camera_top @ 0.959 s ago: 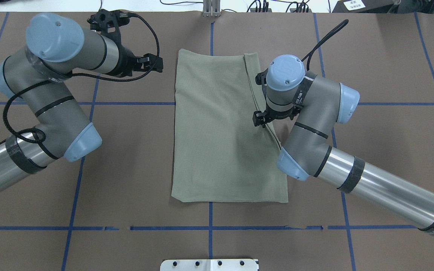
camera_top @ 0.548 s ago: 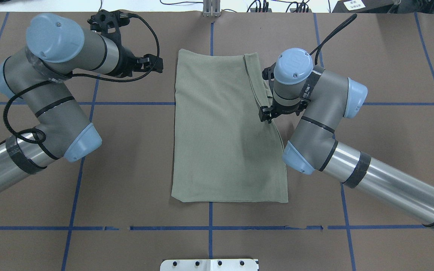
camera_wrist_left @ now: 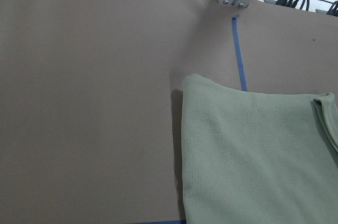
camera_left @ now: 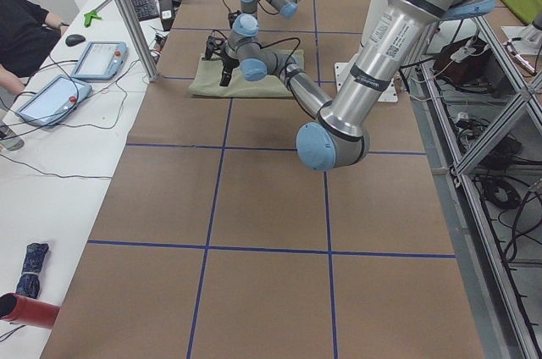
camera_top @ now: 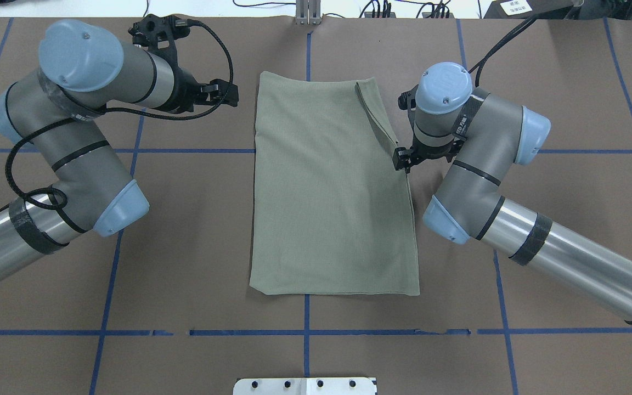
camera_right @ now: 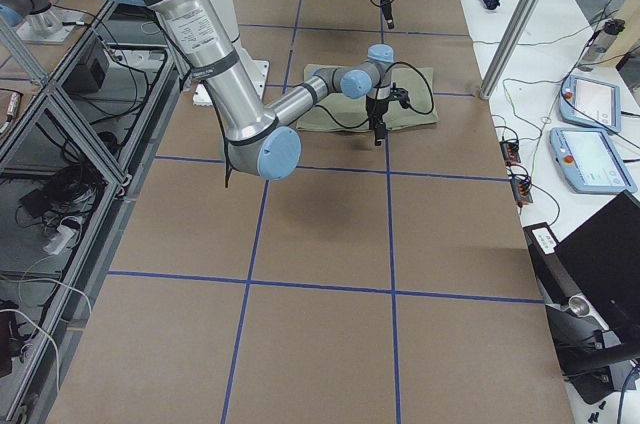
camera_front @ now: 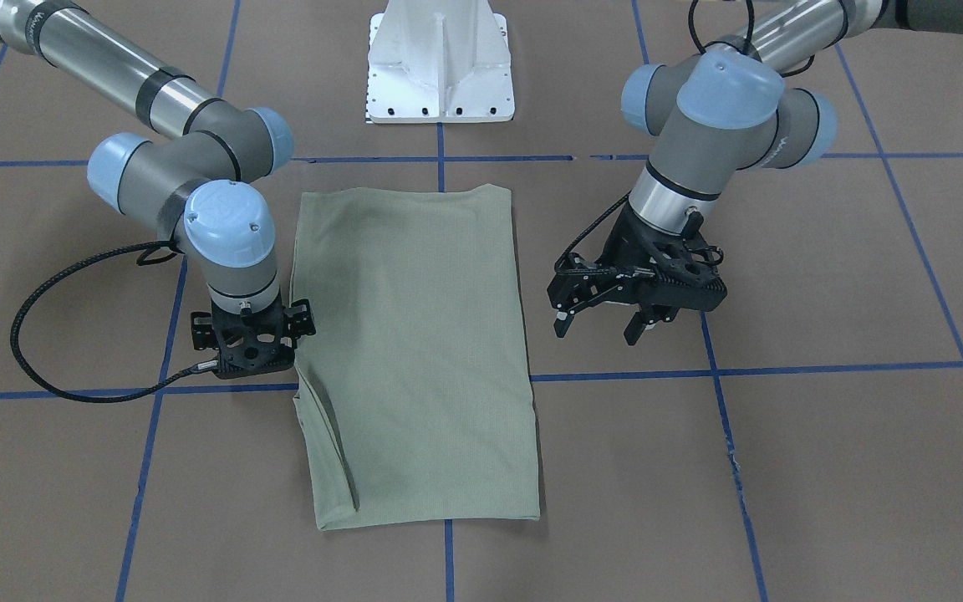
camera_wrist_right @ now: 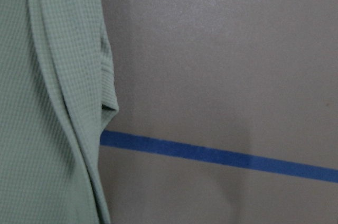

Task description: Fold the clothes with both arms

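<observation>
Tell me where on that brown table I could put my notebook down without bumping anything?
The strip between the shirt and the white pedestal base is bare. So is the far right corner of the table. Crowded beside the shirt: the right gripper at its right edge, the open left gripper off its left.

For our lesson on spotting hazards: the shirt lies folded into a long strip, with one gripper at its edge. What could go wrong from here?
1. The right gripper is at the edge of the shirt, where a loose folded-in layer lies. It might catch only that layer and spoil the fold.
2. The left gripper hangs open, clear of the cloth. A pull from one side alone could skew the shirt.
</observation>
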